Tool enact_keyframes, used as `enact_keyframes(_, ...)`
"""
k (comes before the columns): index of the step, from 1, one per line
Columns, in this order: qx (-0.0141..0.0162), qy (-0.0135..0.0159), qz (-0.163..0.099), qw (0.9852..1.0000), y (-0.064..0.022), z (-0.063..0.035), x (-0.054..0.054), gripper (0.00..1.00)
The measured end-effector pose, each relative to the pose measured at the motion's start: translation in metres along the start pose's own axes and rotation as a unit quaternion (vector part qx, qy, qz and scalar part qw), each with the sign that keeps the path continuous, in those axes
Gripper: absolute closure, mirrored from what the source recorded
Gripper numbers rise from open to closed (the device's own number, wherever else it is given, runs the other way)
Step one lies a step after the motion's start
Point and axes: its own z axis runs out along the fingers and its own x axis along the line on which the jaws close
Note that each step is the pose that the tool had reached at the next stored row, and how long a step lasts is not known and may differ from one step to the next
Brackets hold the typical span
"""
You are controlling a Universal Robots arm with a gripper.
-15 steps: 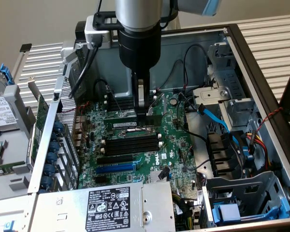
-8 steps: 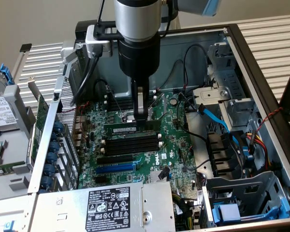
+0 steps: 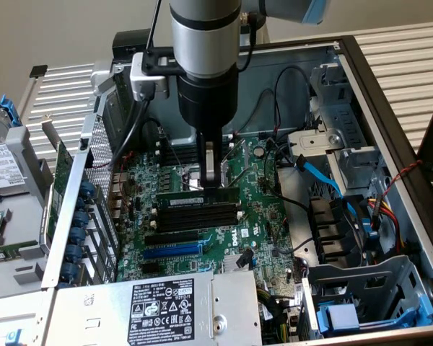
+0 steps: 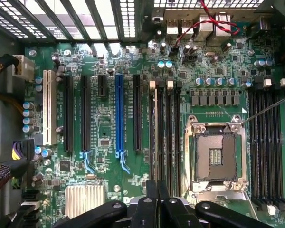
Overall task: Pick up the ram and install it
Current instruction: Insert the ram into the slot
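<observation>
Exterior view high, angled into computer case (image 3: 289, 61), wrist view close, straight down, motherboard (image 3: 260, 216) (image 4: 104, 114) shared

Pale slatted bench (image 3: 400, 50), open computer case (image 3: 375, 101) lying on its side directly on it

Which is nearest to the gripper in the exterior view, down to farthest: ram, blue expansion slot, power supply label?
From the gripper:
1. ram: right at the fingertips, above the black memory slots.
2. blue expansion slot: lower on the board, toward the exterior view's left.
3. power supply label: at the picture's bottom edge, off the board.
</observation>
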Motion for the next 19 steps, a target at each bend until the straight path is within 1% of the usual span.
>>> enact_keyframes(3,-0.0001,-0.0024,0.000,1.0000,0.0002,0.0033,0.0001,0.88)
enact_keyframes(4,-0.0002,-0.0027,0.000,1.0000,0.0003,0.0034,0.0001,0.88)
enact_keyframes(9,-0.0002,-0.0028,0.000,1.0000,0.0002,0.0036,0.0001,0.88)
enact_keyframes(19,-0.0002,-0.0035,0.000,1.0000,0.0023,0.0076,-0.0014,0.88)
